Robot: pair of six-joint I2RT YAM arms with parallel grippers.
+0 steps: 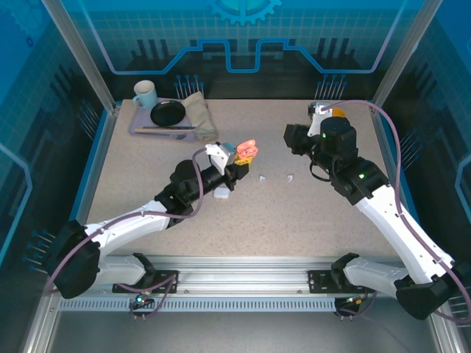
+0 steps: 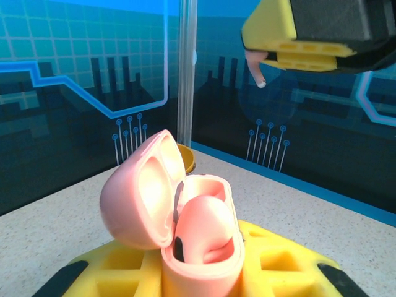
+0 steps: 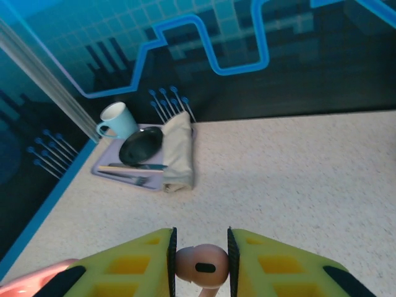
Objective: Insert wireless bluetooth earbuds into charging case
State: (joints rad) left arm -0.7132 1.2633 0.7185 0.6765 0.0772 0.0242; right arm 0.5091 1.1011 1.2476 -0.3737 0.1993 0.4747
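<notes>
The left gripper (image 2: 201, 269) has its yellow fingers (image 2: 281, 266) closed up against the sides of the pink case (image 2: 145, 192), which stands upright between them with its lid swung back to the left. A seated pink bud (image 2: 204, 232) lies in one well of the open case. From above, the left arm reaches from the near left corner up to the middle of the table (image 1: 331, 213), its gripper (image 1: 243, 159) carrying the case (image 1: 248, 147) off the surface. The right gripper (image 3: 199, 247) is narrowed to a small gap and pinches a loose pink bud (image 3: 198, 266) between its pads (image 3: 230, 257), the bud's rounded head filling the gap. Seen from the left wrist, that gripper (image 2: 309, 49) hangs high and to the right of the case, with the bud's stem (image 2: 255, 71) poking down out of it, clear of the case. The right arm comes up from the near right corner and bends left at the wrist, its gripper (image 1: 292, 137) pointing towards the case and standing a short way off to its right. Two white buds (image 1: 263, 177) lie on the table between the arms, near one another, and a white case (image 1: 223, 193) sits just under the left forearm. At the far left corner a tray (image 1: 140, 130) holds a mug (image 1: 144, 93), a black plate (image 1: 168, 112) and a folded cloth (image 1: 199, 116).
</notes>
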